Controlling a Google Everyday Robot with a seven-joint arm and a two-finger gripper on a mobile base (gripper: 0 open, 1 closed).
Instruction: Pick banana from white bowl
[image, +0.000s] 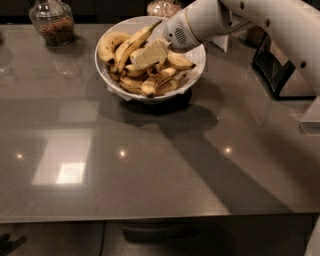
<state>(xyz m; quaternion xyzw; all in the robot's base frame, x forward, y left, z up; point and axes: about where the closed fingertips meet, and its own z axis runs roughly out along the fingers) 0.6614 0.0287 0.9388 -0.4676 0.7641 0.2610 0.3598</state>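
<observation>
The white bowl (197, 75) stands at the back middle of the grey table and is heaped with several yellow, brown-spotted bananas (150, 82). One long banana (134, 42) lies slanted across the top of the heap, its tip pointing up to the right. My gripper (149, 54), pale and on a white arm that comes in from the upper right, is down inside the bowl. It rests on top of the banana heap, right beside the long banana. The bananas under it are hidden.
A glass jar with brown contents (51, 22) stands at the back left, and another jar (162, 7) behind the bowl. A black-and-white appliance (275, 67) stands at the right. The table's front edge (150, 217) runs across the bottom.
</observation>
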